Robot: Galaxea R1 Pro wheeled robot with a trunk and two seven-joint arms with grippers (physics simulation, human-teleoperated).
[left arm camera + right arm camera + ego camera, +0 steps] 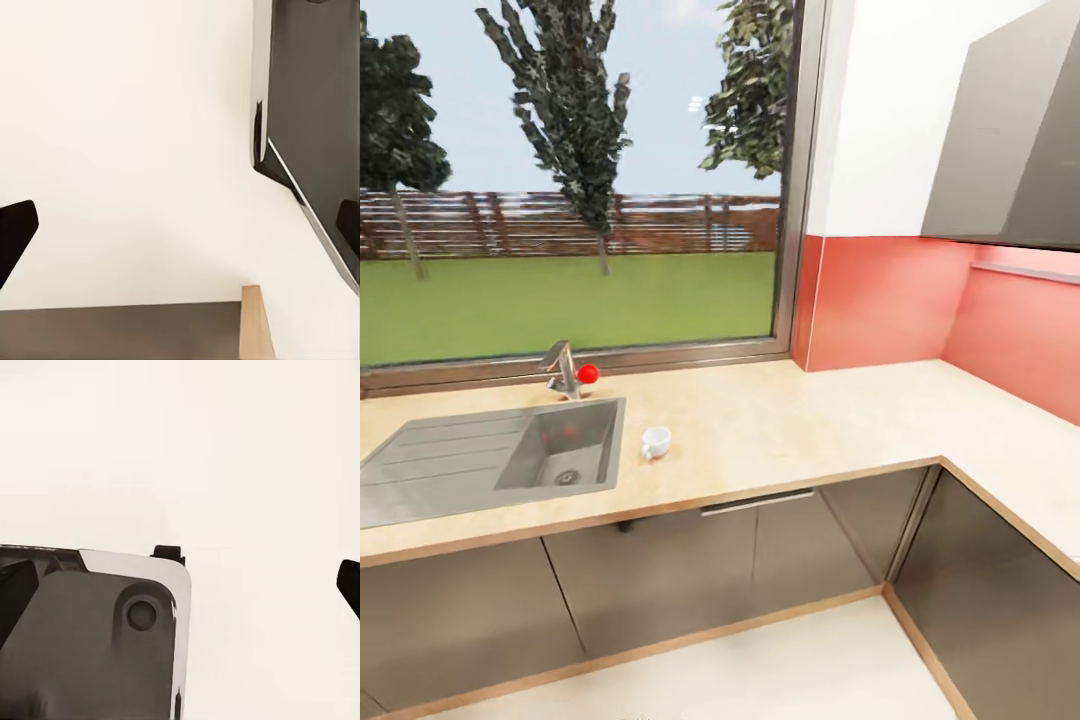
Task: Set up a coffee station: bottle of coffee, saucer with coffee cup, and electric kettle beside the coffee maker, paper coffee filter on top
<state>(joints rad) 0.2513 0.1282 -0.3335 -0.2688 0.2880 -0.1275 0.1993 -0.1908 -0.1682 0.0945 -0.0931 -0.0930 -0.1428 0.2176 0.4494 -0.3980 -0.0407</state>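
Note:
A tiny white coffee cup (655, 441) stands alone on the light wood countertop (790, 430), just right of the sink. The coffee maker, bottle of coffee, paper coffee filter, saucer, electric kettle and kitchen shelf are out of view. In the left wrist view my left gripper (180, 229) hangs open over pale floor, with one dark fingertip (15, 232) at each side edge. My right gripper (180, 585) is open too, with nothing between its fingers (349, 583), above the floor and the robot's grey base (90, 645).
A steel sink (490, 455) with a faucet (563, 368) and red knob (588, 374) sits under a large window. The counter turns a corner at the right, below a grey wall cabinet (1010, 150). Grey cabinet fronts (660, 570) line the floor.

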